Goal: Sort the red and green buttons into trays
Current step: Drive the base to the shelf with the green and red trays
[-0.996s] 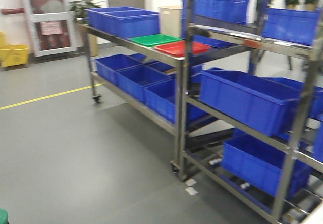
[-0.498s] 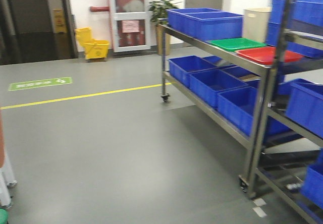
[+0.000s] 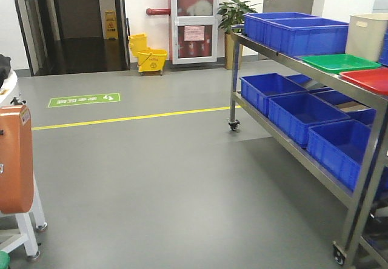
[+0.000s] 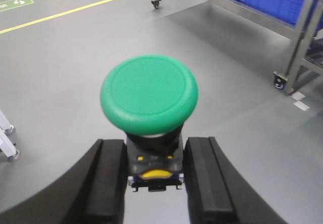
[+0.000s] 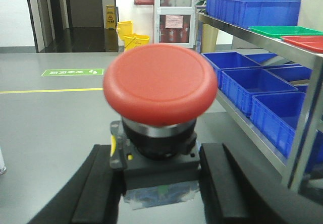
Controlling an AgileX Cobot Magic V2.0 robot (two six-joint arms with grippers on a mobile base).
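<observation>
Over grey floor (image 4: pixel 60 82), left claw (image 4: pixel 155 176) clasps a green mushroom-capped plastic push-button (image 4: pixel 149 94); right claw (image 5: pixel 160 186) clasps a red mushroom-capped push-button (image 5: pixel 160 85).

Front camera looks level across the grey floor (image 3: pixel 182 178), steel shelf rack (image 3: pixel 285 57) at right. Left wrist camera tilts down, tight on the green round-capped push-button (image 4: pixel 149 93). Right wrist camera, level, hugs the red round-capped push-button (image 5: pixel 160 82), sharing rack and floor.

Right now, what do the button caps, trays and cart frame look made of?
Green button and red button caps: likely moulded plastic, smooth satin, soft sheen. Green tray, red tray: glossy plastic, bright rim highlights. Cart frame: probably stainless steel, silvery, brushed-looking reflections.
</observation>
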